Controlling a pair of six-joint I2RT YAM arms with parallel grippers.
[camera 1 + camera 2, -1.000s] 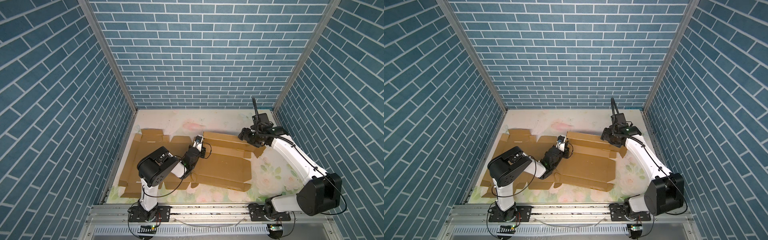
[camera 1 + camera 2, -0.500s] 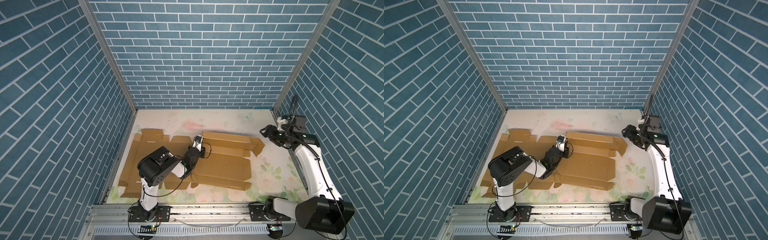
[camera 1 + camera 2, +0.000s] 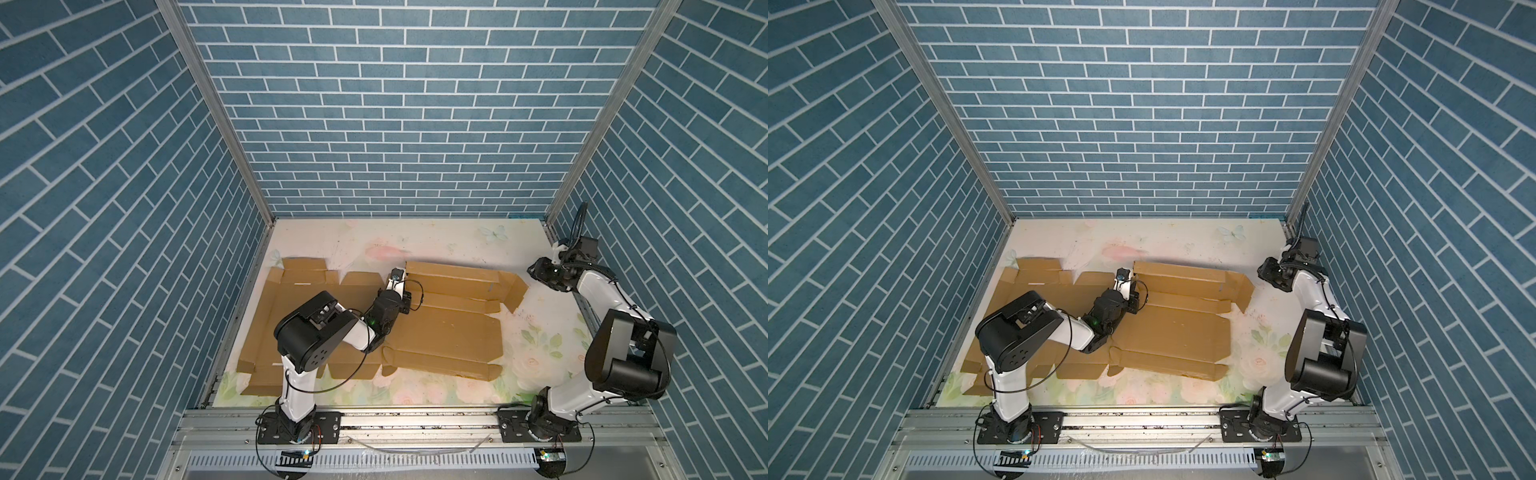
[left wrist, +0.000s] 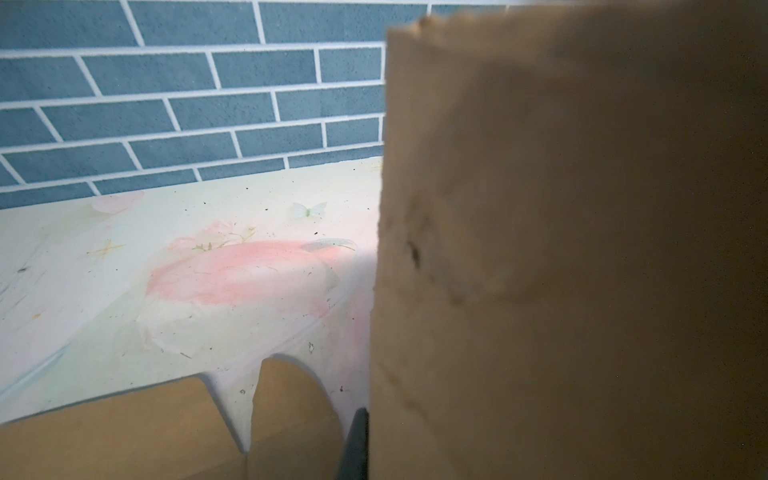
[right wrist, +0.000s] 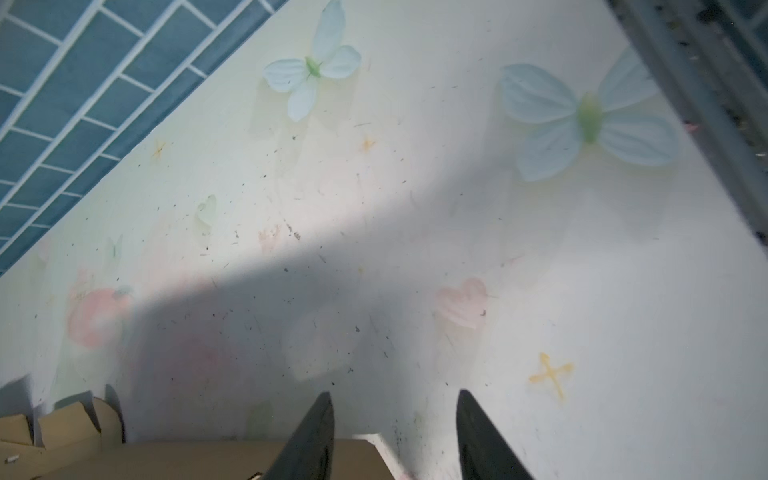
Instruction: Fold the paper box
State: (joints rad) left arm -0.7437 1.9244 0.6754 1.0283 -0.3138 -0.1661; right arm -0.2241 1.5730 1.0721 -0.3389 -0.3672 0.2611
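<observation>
Blue brick-patterned walls (image 3: 395, 104) close in a pale floral-printed desk (image 3: 449, 237). In both top views a flat brown cardboard box blank (image 3: 449, 332) (image 3: 1175, 332) lies unfolded across the desk's middle and left. The left claw (image 3: 396, 275) (image 3: 1121, 275) sits at the blank's far edge, at the end of a raised panel. The right claw (image 3: 534, 272) (image 3: 1263, 274) hangs apart from the blank's right flap, near the right wall. In the left wrist view, a panel of the blank (image 4: 561, 249) stands upright against one dark finger (image 4: 356, 444), with the claw pinched together on it. In the right wrist view, the right claw (image 5: 394, 397) holds its fingers apart over bare desk (image 5: 415, 208) and grips nothing. A corner of the blank (image 5: 187, 461) lies just beside it.
</observation>
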